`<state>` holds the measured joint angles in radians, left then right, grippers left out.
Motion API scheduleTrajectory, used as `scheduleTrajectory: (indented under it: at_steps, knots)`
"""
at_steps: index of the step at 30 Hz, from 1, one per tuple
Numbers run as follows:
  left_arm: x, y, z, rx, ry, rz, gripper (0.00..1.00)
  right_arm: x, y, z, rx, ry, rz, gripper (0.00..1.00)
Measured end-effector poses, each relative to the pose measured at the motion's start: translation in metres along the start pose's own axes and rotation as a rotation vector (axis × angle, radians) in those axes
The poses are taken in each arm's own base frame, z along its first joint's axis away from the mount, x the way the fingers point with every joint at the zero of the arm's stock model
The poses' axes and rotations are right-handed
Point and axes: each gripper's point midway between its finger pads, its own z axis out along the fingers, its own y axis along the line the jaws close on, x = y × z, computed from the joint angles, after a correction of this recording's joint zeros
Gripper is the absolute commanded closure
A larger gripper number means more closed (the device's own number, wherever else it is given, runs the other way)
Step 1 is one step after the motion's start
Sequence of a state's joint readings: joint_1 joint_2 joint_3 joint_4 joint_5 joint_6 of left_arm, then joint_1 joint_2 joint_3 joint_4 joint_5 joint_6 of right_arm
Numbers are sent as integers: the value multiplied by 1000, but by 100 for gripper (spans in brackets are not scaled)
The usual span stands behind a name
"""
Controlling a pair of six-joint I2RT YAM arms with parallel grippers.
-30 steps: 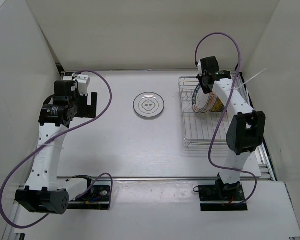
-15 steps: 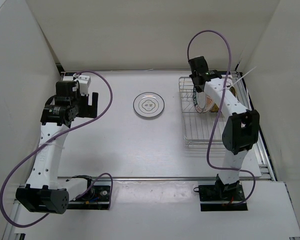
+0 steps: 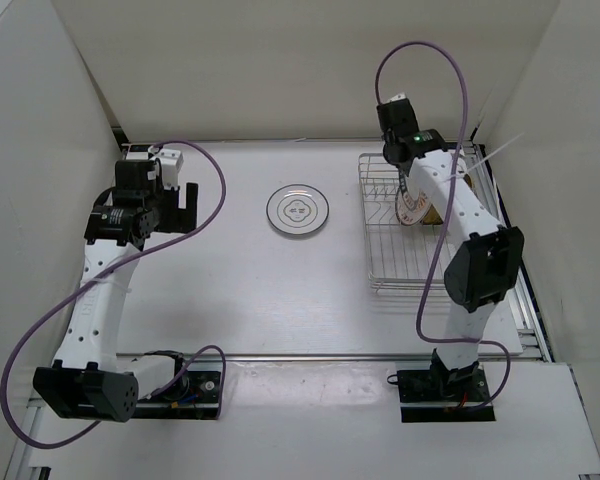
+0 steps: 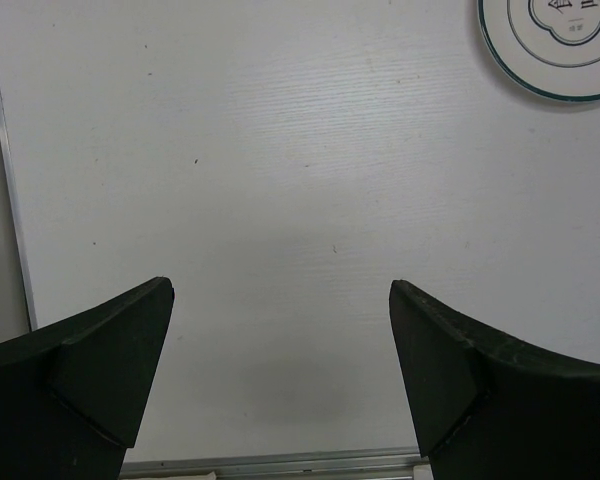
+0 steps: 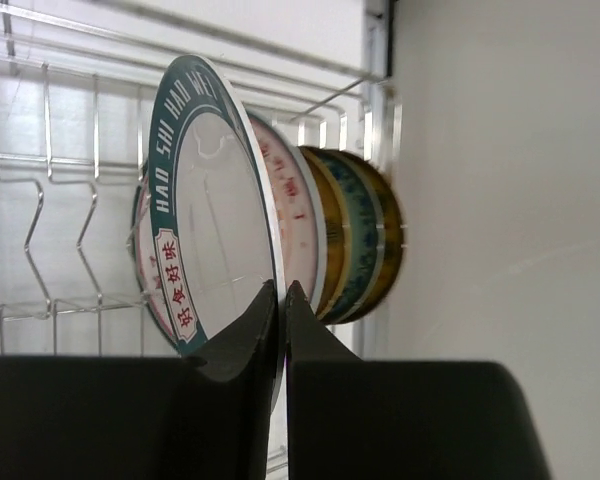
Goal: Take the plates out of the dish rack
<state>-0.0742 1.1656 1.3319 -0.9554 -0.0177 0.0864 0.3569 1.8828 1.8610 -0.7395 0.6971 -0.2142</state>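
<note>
Desk (image 3: 280, 300): the dish rack (image 3: 392, 272) sits at its far right, under my right arm. My left arm is well apart, across the desk.

The plates (image 3: 412, 205) stand on edge in a row at the rack's far right end.

My right gripper (image 5: 283, 292) is pinched fully down on the rim of the front plate (image 5: 215, 220), whose disc lies in line with my fingers. I judge the lift must run along that plane, up and clear of the rack.

My left gripper (image 4: 280, 290) hangs spread wide and holds nothing, near the flat plate (image 4: 560, 50) on the desk.

Rim lettering on the front plate reads "HAO SHI HAO WE…". Below it are red Chinese characters in a white panel, too small to read with certainty.
</note>
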Motion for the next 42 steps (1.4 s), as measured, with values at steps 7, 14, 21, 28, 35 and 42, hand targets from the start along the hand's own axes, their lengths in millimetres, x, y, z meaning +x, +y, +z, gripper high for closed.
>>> scheduleTrajectory:
  at_steps: [7,14,21,28,35,42]
  knots:
    - [-16,-3,2,21,-55,4,0,-23,-68,-60,133,-117,35,100]
    - [-76,-31,9,161,-126,54,0,-42,-62,-143,-81,-321,80,100]
    - [-109,-135,9,492,-167,247,0,-22,39,-220,-804,-434,-117,100]
    - [-106,-235,-46,783,-237,423,0,9,75,-270,-1190,-438,-219,100]
    - [-103,-278,-66,883,-258,496,5,10,67,-270,-1242,-455,-191,100]
    - [-93,-289,-55,896,-212,507,15,9,65,-272,-1256,-465,-185,100]
